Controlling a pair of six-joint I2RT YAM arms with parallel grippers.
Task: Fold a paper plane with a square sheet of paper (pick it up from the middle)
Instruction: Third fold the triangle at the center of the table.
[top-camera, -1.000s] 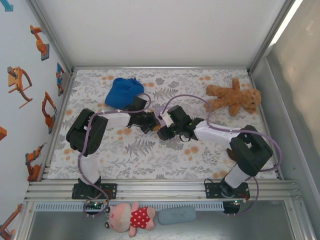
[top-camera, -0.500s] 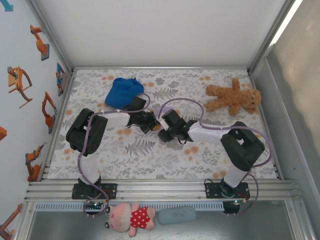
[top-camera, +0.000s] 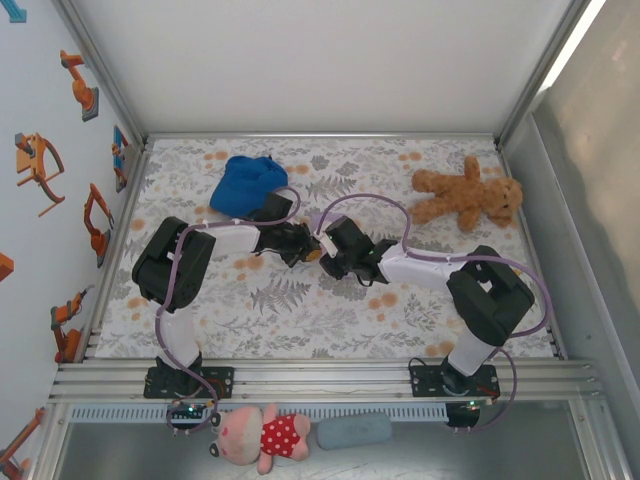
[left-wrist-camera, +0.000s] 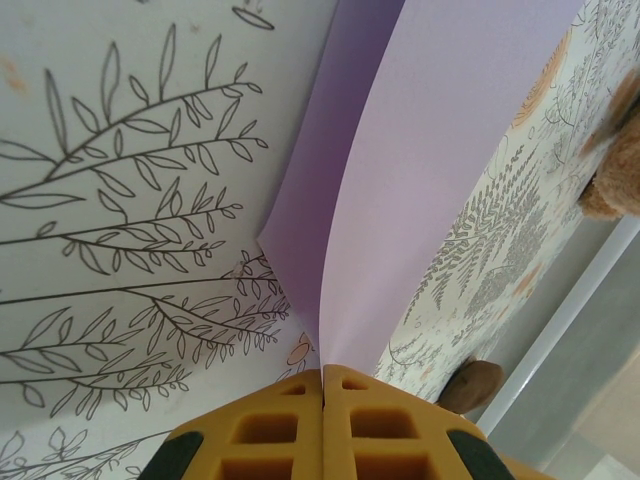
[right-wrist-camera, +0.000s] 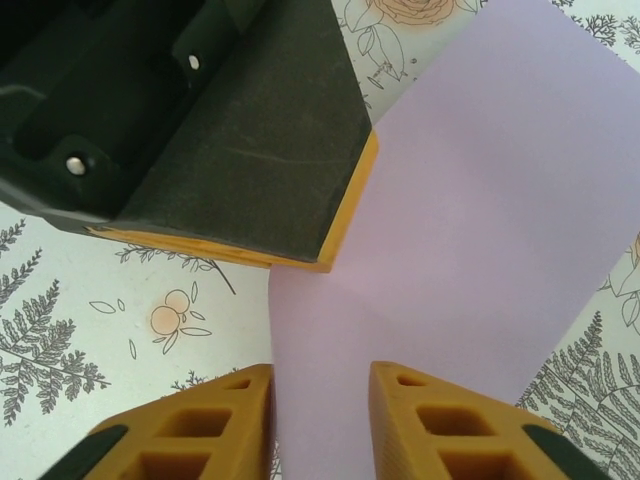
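Note:
The square sheet of paper (left-wrist-camera: 430, 170) is thin and lavender, and it curves up from the floral mat into my left gripper (left-wrist-camera: 322, 375), which is shut on its near edge. At the middle of the mat my left gripper (top-camera: 298, 247) and right gripper (top-camera: 322, 252) meet tip to tip. In the right wrist view the sheet of paper (right-wrist-camera: 480, 240) runs under and between the yellow fingers of my right gripper (right-wrist-camera: 320, 385). Those jaws stand apart with a clear gap. The left gripper's black and yellow finger (right-wrist-camera: 250, 150) pinches the sheet just ahead of them.
A blue fabric cap (top-camera: 245, 183) lies at the back left of the mat, close behind the left arm. A brown teddy bear (top-camera: 468, 198) lies at the back right. A pink plush toy (top-camera: 258, 435) and a grey-blue pad (top-camera: 354, 431) sit below the front rail.
My right gripper has dipped slightly close beside the left gripper and its jaws have narrowed around the sheet. The left gripper has stayed shut on the paper in place.

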